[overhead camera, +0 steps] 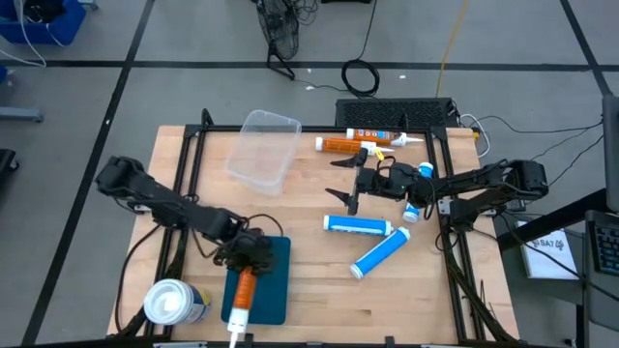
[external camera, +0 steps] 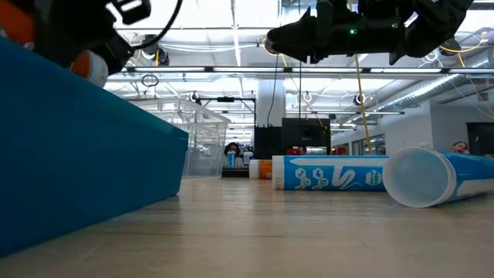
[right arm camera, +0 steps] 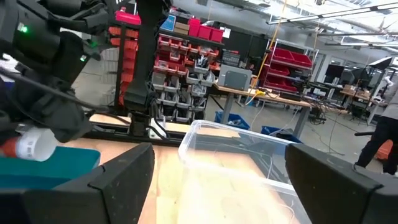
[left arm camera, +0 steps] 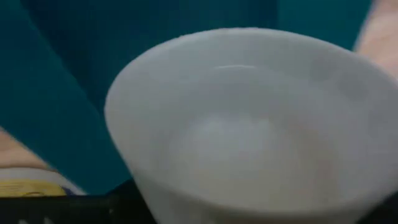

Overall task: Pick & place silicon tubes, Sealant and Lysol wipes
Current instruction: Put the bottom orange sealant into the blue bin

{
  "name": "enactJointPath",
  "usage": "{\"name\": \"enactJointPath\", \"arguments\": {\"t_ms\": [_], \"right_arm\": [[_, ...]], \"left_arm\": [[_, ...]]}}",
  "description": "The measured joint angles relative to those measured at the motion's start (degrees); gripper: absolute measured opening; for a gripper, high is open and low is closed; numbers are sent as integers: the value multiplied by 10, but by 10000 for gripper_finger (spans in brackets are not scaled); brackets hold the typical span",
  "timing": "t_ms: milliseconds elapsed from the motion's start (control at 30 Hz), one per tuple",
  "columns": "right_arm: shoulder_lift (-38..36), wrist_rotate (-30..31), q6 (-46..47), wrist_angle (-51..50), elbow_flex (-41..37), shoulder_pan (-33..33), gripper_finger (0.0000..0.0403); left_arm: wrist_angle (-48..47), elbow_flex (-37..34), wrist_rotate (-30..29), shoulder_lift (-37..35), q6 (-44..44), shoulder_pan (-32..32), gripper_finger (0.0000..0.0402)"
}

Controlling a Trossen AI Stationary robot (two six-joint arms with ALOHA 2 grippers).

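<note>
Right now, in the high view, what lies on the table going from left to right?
Wipes canister → blue tray with the left gripper holding an orange tube over it → clear bin → flat blue tube → right gripper.

Both arms [overhead camera: 164, 203] dark, jointed; black cables alongside; small green light, possibly status LED.

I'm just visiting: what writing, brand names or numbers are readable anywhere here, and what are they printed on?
None of the print here can be read.
Orange sealant cartridge at the table's far edge: dark label print, too small.
Blue-and-white tube lying on the wooden table: white markings, blurred.
Yellow-labelled wipes canister with white lid: label unreadable.
White paper sheet beside the table: dark letters, too small.
</note>
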Motion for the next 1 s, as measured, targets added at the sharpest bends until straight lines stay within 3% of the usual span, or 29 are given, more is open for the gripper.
{"name": "enactJointPath", "arguments": {"t_ms": [267,467,533,667,833,1000], "right_arm": [[0,-2,0,-4,0,1,336],[0,-2,0,-12,0,1,333],[0,-2,0,-12,0,1,332],[0,-2,0,-13,0,1,332],[0,-3,-1,-15,0,1,332],[0,-3,-2,-21,0,1,331]], "left_arm": [[-11,0,5,1,18,10,205],[-7,1,12,-1,22,9,365],[-6,1,11,-1,23,10,386],[10,1,15,-1,30,11,356],[49,1,103,-1,64,27,314],[132,23,105,-1,148,37,287]]}}
